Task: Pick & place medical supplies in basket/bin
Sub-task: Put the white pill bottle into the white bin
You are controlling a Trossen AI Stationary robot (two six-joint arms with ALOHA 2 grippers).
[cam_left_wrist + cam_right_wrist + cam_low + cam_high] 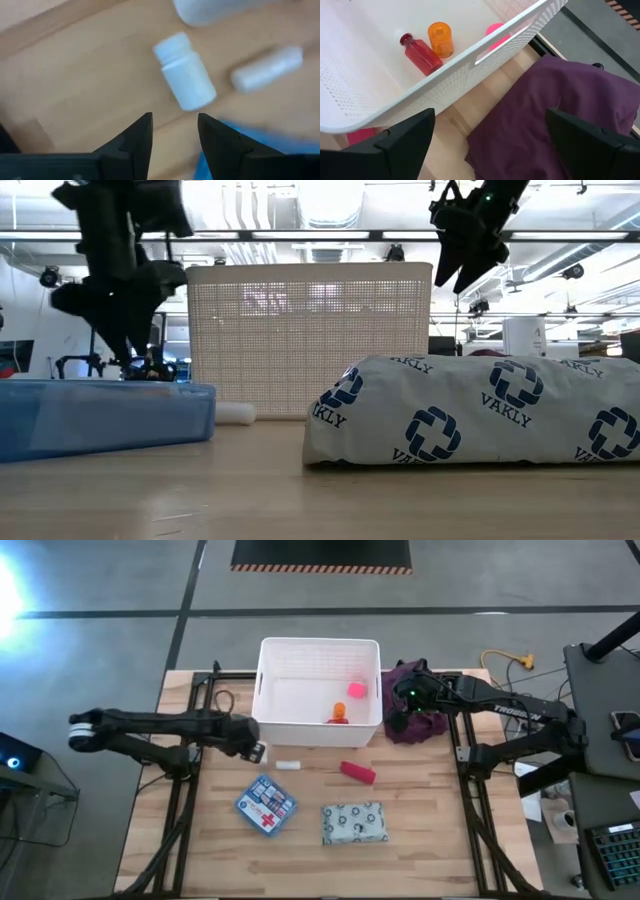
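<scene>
Table [420,830] carries the white basket [270,670] at the far edge; red bottle [421,54], orange vial [441,39] and a pink piece [357,690] already inside. Purple cloth [420,720] lies just off its right wall. Green pouch [354,823], blue packet [266,805], red piece [358,772] lie near, open wood around. Left jaws [174,131] part-open, empty, aimed at white bottle [184,77] beside white roll [288,765]. Right jaws [487,132] wide, empty, above the cloth.

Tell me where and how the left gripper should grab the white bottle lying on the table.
Grip the white bottle across its smooth round body, below the ribbed cap, coming straight down from above. It lies on its side on the bare table, and the left gripper hovers open just short of it, clear of the white roll.
</scene>
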